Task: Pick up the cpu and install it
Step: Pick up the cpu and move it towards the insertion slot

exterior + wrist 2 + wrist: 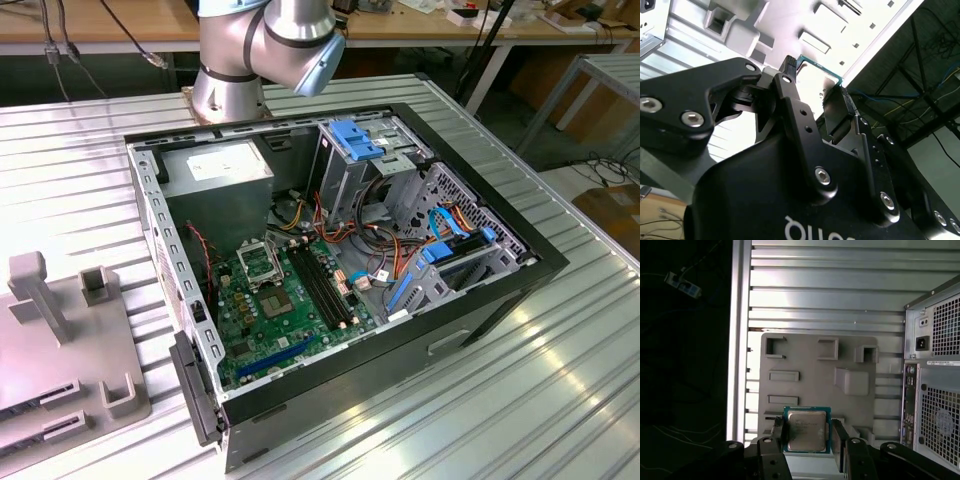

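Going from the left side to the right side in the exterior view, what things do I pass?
grey holder tray → green motherboard → blue drive rails

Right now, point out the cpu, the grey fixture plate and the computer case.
cpu (806, 430): first wrist view, middle of its silver top.
grey fixture plate (810, 382): first wrist view, bare flat middle.
computer case (350, 410): exterior view, black outer wall.

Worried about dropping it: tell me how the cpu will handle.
Probably stiff and light: the cpu is a thin flat square. Likely slippery, with its smooth metal top, and the pincer grips just its narrow edges.
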`<move>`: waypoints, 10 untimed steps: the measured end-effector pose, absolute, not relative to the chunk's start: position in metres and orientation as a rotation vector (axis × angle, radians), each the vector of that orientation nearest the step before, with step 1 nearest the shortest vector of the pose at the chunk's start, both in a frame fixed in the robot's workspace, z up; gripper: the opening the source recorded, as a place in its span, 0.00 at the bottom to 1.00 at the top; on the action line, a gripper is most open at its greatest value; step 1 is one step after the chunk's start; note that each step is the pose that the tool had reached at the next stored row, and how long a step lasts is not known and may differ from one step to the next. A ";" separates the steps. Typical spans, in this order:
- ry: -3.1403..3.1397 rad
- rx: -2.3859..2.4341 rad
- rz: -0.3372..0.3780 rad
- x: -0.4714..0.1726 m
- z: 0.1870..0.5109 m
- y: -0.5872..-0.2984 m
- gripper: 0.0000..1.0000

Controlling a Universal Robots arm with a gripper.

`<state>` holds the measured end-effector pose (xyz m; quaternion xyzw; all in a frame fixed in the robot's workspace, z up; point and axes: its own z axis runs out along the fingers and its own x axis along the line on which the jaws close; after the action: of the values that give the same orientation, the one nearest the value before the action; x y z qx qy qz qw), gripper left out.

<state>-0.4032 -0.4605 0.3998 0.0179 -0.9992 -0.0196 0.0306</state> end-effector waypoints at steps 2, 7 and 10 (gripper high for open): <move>-3.079 0.055 -0.060 -0.403 0.400 -0.460 0.47; -3.079 0.055 -0.060 -0.403 0.400 -0.460 0.47; -3.079 0.055 -0.060 -0.388 0.400 -0.460 0.47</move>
<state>-0.3882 -0.4605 0.3998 0.0179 -0.9992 -0.0196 0.0306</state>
